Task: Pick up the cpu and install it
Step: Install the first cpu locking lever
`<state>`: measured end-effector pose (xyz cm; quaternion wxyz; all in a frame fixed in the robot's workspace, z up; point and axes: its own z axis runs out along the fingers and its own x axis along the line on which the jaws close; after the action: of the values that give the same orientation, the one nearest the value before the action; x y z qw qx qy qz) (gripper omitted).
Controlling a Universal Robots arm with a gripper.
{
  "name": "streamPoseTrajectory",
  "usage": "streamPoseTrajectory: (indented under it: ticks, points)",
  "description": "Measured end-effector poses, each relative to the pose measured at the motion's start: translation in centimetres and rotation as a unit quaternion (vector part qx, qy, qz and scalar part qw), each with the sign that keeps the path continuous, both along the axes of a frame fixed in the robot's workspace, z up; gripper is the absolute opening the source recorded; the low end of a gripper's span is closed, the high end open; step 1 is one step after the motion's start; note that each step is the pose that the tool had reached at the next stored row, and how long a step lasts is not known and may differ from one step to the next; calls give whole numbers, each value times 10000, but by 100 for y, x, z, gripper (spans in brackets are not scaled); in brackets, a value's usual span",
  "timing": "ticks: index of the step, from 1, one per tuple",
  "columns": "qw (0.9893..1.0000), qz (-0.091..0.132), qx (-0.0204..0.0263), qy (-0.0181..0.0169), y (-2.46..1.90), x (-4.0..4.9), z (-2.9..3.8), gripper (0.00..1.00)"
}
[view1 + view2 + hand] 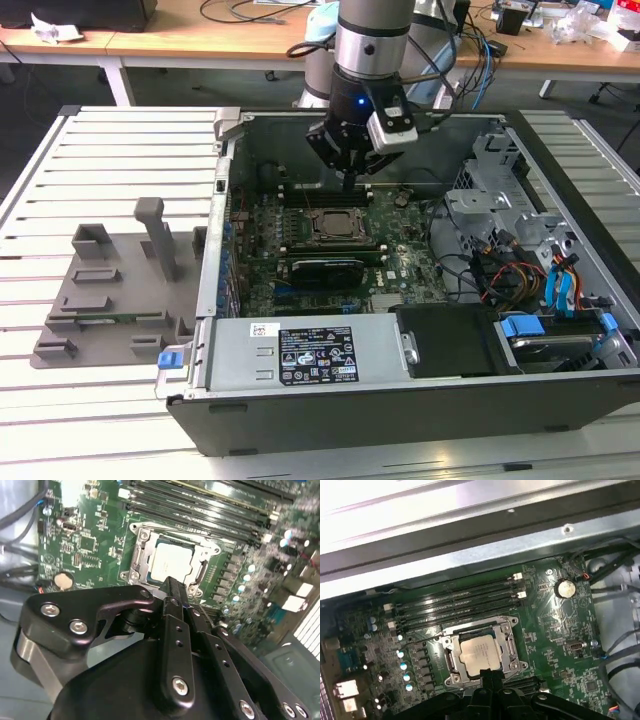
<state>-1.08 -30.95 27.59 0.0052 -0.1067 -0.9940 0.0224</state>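
Inside socket [482, 652]: cpu [480, 655] seated; fingers [490, 677] pressed together just beside.

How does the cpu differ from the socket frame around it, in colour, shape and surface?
The cpu is a pale, flat, solid square; the socket frame is a darker metal border, open in the middle. The cpu top looks smooth and plain, while the frame has screws at its corners and raised edges. The cpu lies inside, the frame surrounds it. Both are squarish, metallic, and sit on the green motherboard.

Brushed metal cpu [480, 654], glossy green motherboard [560, 625], matt black end effector [172, 587]
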Motion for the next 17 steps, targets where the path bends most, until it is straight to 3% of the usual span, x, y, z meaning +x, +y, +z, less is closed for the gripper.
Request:
streamPoseTrajectory:
  ticks: [2,5,7,11,17]
  points:
    - [9996,275,0,0,0,0,0,11]
    - [9973,737,68,-3,0,0,0,11]
    - [9950,990,84,-2,0,0,-1,11]
    - [9949,1003,83,-2,0,-6,-1,11]
    - [9949,1004,83,-3,0,-160,-1,11]
